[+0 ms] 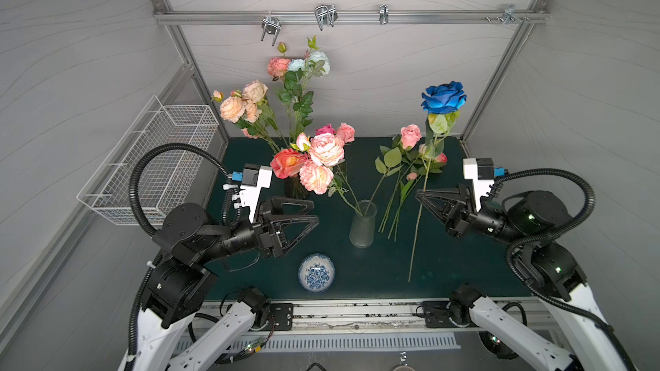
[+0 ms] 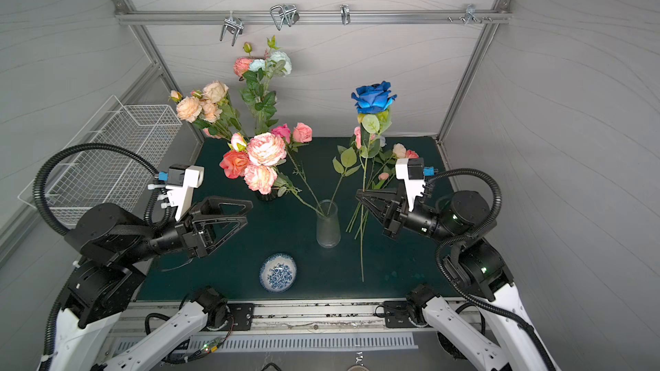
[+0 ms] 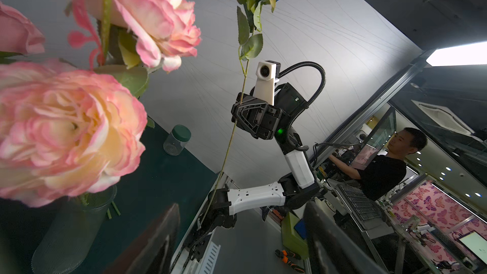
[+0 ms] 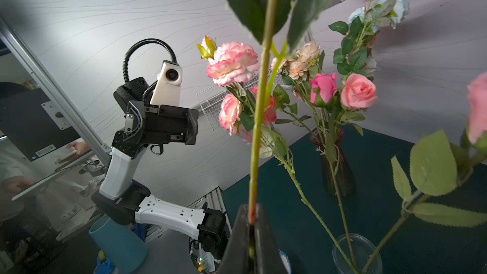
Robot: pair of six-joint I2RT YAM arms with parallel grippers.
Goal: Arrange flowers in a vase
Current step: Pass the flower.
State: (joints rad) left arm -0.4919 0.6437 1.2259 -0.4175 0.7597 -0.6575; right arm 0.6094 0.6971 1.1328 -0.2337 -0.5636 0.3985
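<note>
Right jaws noted fully closed on the blue rose [image 1: 444, 97] at about mid-stem; the clamp is plainly seen in the right wrist view. The rose is held nearly upright, just right of the clear vase [image 1: 363, 224], head high against the back wall, stem end hanging low over the surface [image 1: 446, 262]; whether it touches cannot be told. Left jaws observed wide apart and empty, raised over the surface left of the clear vase and well apart from it. The clear vase is set near the centre of the surface; three thin stems are seen in it, splayed outward, with pink heads on them. Behind it and to the left, a dark vase [image 1: 294, 189] is packed with a bunch [image 1: 325, 149] of pink, coral, peach and pale blue blooms. A loose spray [image 1: 441, 158] of small pink roses is laid on the surface right of the clear vase, behind the held stem. A blue-patterned bowl [image 1: 316, 273] is set near the front edge, forward-left of the clear vase. A wire basket [image 1: 160, 158] is hung on the left wall.
</note>
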